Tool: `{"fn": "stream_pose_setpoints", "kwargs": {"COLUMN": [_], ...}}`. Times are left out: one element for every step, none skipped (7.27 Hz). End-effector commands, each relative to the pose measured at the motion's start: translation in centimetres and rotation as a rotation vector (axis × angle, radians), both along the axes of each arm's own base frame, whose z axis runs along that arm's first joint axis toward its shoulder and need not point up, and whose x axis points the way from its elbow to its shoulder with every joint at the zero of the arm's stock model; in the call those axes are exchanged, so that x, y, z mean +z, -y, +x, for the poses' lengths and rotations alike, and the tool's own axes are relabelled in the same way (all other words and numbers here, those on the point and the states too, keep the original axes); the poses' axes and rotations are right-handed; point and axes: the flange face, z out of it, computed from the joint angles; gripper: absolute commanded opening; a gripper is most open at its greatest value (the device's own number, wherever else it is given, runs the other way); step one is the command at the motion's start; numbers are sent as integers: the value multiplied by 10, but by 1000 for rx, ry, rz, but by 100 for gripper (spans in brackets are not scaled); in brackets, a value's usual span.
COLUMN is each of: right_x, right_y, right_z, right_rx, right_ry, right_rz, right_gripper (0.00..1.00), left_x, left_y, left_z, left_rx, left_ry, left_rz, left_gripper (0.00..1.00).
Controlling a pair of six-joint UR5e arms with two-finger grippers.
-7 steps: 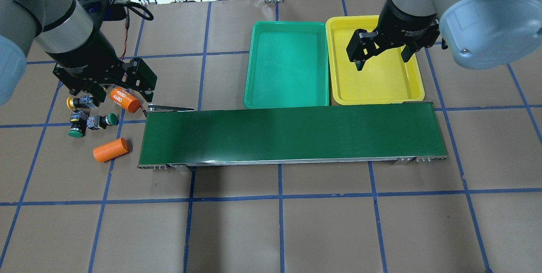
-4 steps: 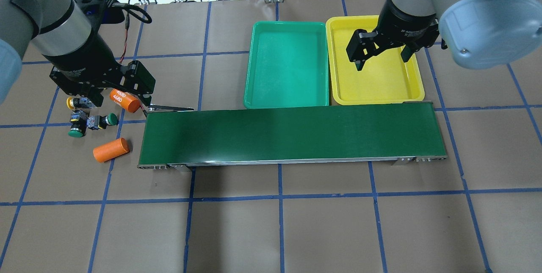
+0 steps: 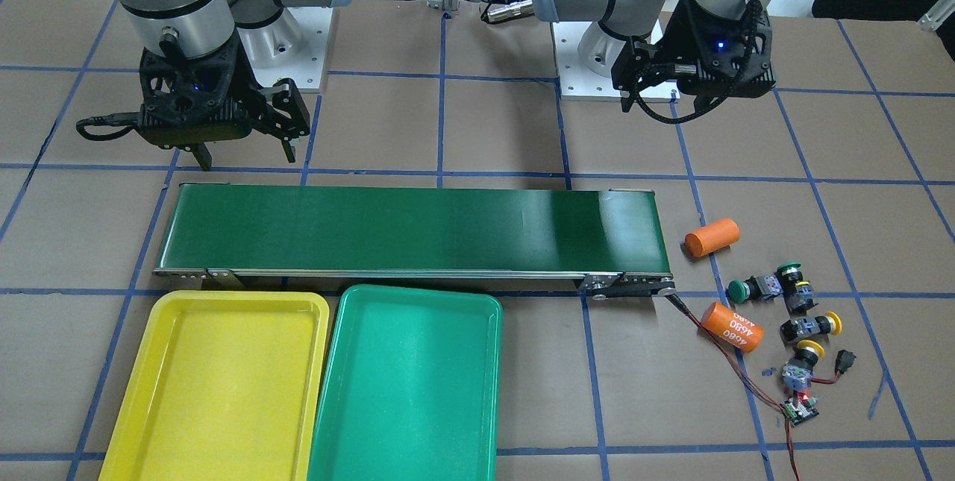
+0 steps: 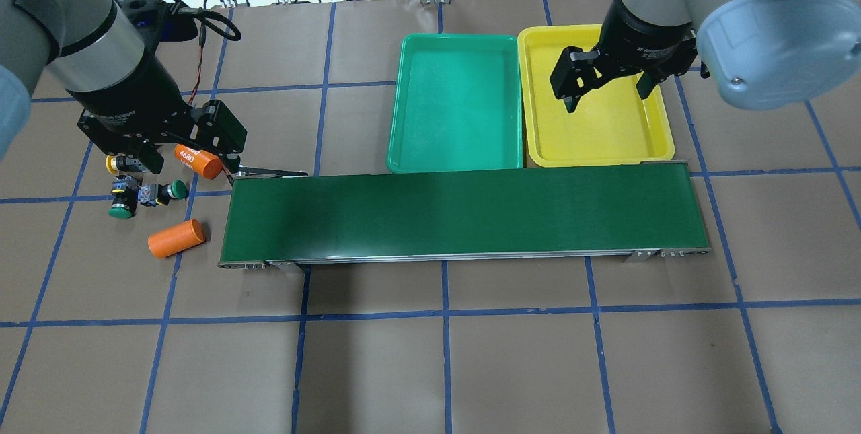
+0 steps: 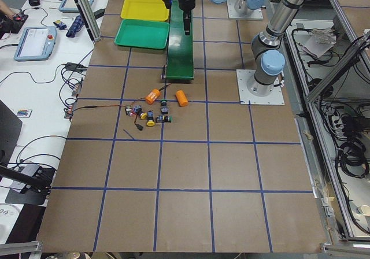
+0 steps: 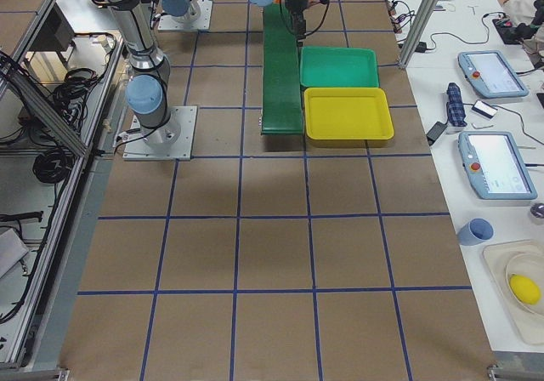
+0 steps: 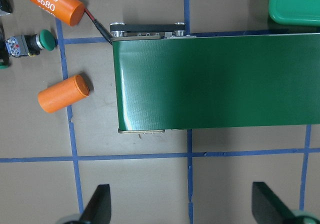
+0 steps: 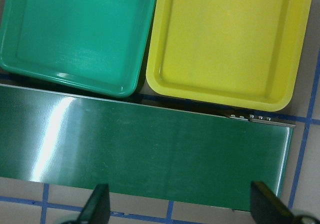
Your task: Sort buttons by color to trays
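Left gripper [image 4: 190, 157] hangs high off the conveyor belt's [image 4: 464, 215] left end, jaws spread wide, nothing held. All four buttons lie on the table past that same end, beside two orange cylinders [image 3: 712, 236]: green-capped pair [image 3: 739, 288] and yellow-capped pair [image 3: 833, 323]. Green tray [image 4: 457, 104] and yellow tray [image 4: 599, 138] sit side by side along the belt's far edge, right half. Right gripper [image 4: 609, 101] hangs high near the belt's right end, wide apart, nothing held.

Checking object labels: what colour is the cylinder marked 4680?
The cylinder is orange with white digits; the exterior front-facing view shows it best.
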Motion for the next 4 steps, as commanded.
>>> {"fn": "stream_pose_setpoints", "kwargs": {"right_x": [-3, -3, -3, -2], "right_y": [1, 1, 1, 1], "right_z": [0, 0, 0, 0], "right_rx": [4, 4, 4, 4], "right_ry": [-1, -1, -1, -1], "right_rz": [6, 6, 6, 4], "right_gripper": [100, 100, 100, 100], "left_x": [5, 1, 0, -9], "left_y": [2, 3, 9, 33], "left_z": [3, 10, 35, 74], "left_rx": [-6, 10, 45, 47], "left_ry": [4, 2, 0, -1], "left_rz": [-14, -7, -8, -32], "left_gripper": [100, 100, 100, 100]}}
